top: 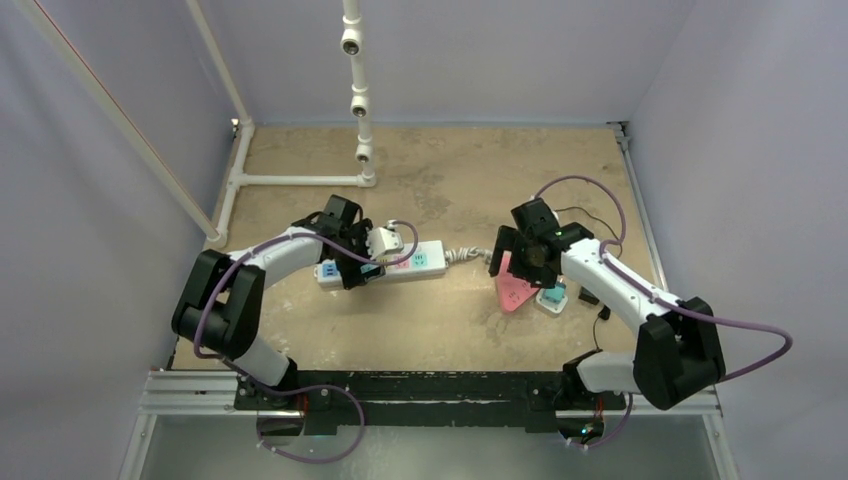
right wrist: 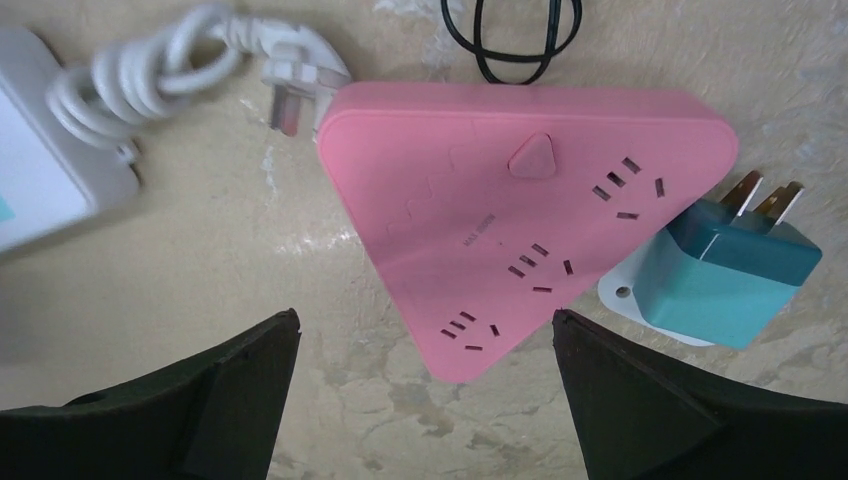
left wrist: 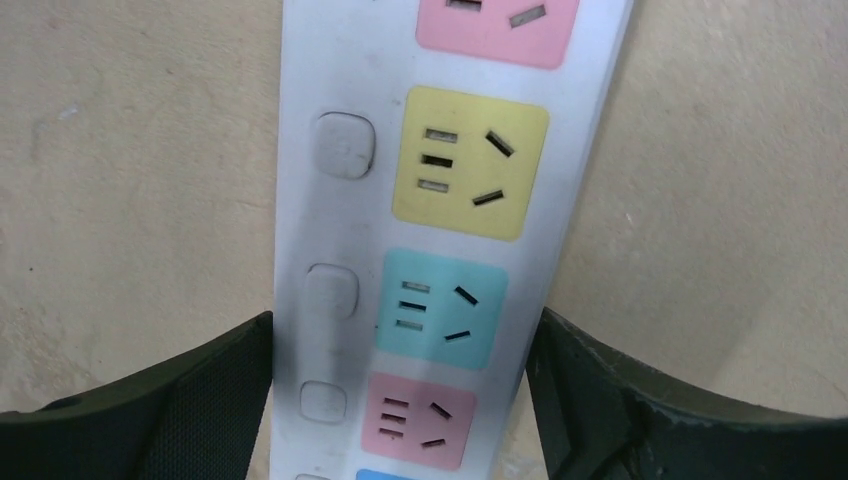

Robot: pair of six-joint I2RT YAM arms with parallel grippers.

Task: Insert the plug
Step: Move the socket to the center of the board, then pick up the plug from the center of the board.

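Tan tabletop [top: 440, 330] carries a white power strip [top: 428, 262], long axis left to right. Left pincer [left wrist: 400, 375] straddles it, spread wide, gripping nothing. White plug [top: 386, 240] appears seated on the strip just beyond, nearer the left arm. Right pincer [right wrist: 420, 385] gapes empty

pink triangular socket [right wrist: 500, 220] | teal adapter [right wrist: 735, 275] just beside it | white pipe frame [top: 300, 181]

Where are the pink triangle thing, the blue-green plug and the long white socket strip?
pink triangular socket block [right wrist: 450, 200], right wrist view, middle of its top face.
teal plug [right wrist: 730, 275], right wrist view, on its body.
white power strip [left wrist: 335, 220], left wrist view, bare white casing between two switches.
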